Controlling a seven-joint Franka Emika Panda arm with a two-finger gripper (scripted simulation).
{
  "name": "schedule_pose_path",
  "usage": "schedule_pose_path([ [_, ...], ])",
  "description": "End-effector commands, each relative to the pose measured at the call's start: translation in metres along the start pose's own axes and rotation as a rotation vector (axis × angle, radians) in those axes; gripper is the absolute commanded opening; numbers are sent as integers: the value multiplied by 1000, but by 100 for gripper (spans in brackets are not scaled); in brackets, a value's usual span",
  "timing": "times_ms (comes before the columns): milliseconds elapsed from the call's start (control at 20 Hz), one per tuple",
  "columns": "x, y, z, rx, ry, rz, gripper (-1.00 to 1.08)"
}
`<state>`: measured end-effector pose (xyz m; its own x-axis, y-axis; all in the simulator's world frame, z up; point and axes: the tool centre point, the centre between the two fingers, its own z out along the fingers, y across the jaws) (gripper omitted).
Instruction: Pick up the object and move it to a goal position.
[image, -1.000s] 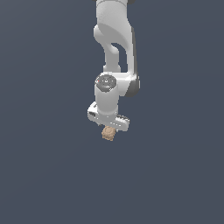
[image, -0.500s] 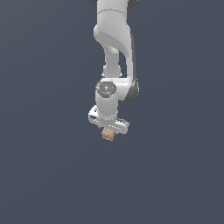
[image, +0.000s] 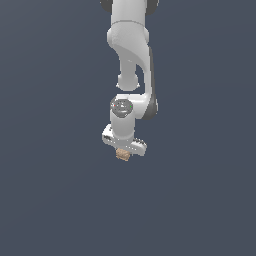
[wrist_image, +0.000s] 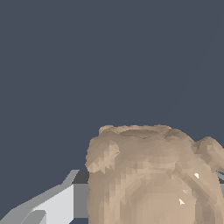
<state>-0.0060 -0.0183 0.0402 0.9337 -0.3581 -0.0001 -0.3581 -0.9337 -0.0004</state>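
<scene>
One arm (image: 131, 60) and one tan-brown block (image: 122, 155) make up the whole scene against a plain dark background. Only the exterior view shows the arm reaching down with the gripper (image: 123, 151) pointing downward, the block sitting directly beneath its palm. The wrist view fills with the block (wrist_image: 153, 175), lumpy and rounded, a grey finger (wrist_image: 48, 205) touching its side; the gripper is not yet clamped on it. Compared with a second ago, the arm looks slightly lower.
</scene>
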Motion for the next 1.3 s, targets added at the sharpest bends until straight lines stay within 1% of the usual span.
schedule_pose_path([
  [0, 0, 1, 1, -1, 0, 1, -100],
  [450, 0, 1, 0, 0, 0, 1, -100],
  [700, -3, 16, -4, 0, 0, 1, -100],
  [950, -8, 50, -14, 0, 0, 1, -100],
  [1250, -18, 113, -31, 0, 0, 1, -100],
])
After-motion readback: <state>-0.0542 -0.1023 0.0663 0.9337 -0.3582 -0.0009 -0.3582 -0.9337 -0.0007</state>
